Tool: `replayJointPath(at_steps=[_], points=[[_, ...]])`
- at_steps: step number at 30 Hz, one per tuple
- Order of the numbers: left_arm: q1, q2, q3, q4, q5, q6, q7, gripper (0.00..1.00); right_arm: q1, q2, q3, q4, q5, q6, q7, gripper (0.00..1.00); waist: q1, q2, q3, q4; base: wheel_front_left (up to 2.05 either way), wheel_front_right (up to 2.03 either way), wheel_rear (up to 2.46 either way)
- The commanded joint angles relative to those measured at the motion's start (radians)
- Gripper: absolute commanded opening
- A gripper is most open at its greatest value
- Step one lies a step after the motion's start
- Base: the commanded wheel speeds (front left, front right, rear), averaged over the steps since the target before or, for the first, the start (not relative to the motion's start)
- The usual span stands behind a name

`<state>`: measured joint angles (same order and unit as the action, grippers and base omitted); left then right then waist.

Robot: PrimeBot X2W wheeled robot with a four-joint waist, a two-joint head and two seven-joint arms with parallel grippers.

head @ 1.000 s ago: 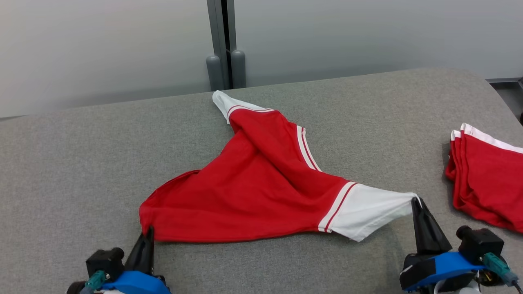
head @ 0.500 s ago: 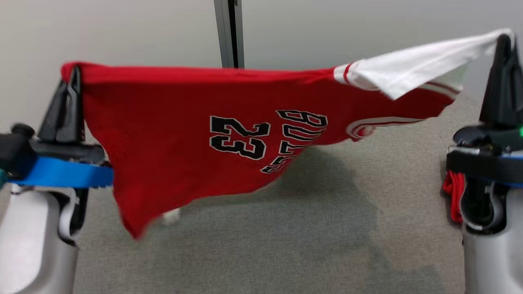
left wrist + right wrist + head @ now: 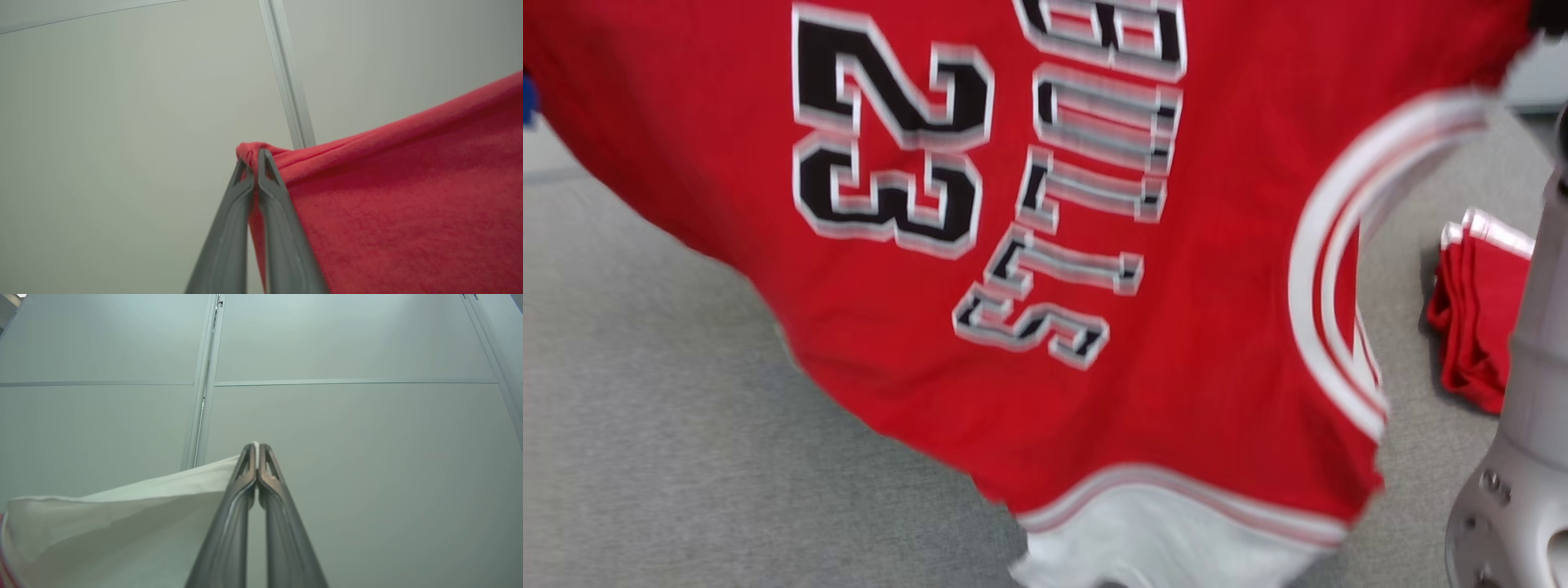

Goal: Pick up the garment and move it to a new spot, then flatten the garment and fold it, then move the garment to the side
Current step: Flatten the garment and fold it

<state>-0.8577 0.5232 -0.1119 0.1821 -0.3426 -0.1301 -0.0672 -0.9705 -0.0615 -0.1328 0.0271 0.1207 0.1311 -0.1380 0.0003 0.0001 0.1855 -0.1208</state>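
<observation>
Hanging above the grey surface (image 3: 645, 425), the red jersey (image 3: 1176, 367) is held up by both grippers, its printed side facing the head camera and blurred. The left gripper (image 3: 254, 159) is pinched tight on a red corner, and the right gripper (image 3: 257, 451) is pinched on a white edge. A folded garment (image 3: 1474, 327) lies near the surface's right edge, beside a pale forearm (image 3: 1523, 408).
</observation>
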Motion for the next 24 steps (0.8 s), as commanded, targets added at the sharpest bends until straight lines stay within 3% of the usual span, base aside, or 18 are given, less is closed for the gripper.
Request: replayJointPath(at_steps=[1,5,12,19,24], points=[[-0.039,0.014,-0.012,0.021,-0.002,-0.001,0.002,0.00,-0.043,0.000,-0.009,0.016,-0.026,0.000,-0.004,0.00,-0.0003,-0.0001,0.071,0.044,0.00,0.00,0.00],[-0.190,0.058,-0.041,0.136,-0.019,0.000,-0.042,0.00,-0.208,0.009,-0.063,0.106,-0.110,-0.001,-0.047,0.00,-0.0003,-0.0001,0.182,0.040,0.00,0.00,0.00],[-0.397,0.076,-0.054,0.313,-0.007,0.001,-0.165,0.00,-0.383,0.006,-0.128,0.233,-0.119,-0.002,-0.114,0.00,-0.0003,-0.0001,0.268,0.020,0.00,0.00,0.00],[-0.257,0.042,-0.031,0.458,-0.072,0.003,-0.196,0.00,-0.188,0.003,-0.142,0.293,-0.039,-0.003,-0.128,0.00,-0.0003,-0.0001,0.280,0.018,0.00,0.00,0.00],[0.015,-0.056,-0.003,0.469,-0.105,0.006,-0.197,0.00,0.116,0.003,-0.100,0.198,0.083,-0.005,-0.129,0.00,-0.0003,-0.0001,0.264,0.033,0.00,0.00,0.00]])
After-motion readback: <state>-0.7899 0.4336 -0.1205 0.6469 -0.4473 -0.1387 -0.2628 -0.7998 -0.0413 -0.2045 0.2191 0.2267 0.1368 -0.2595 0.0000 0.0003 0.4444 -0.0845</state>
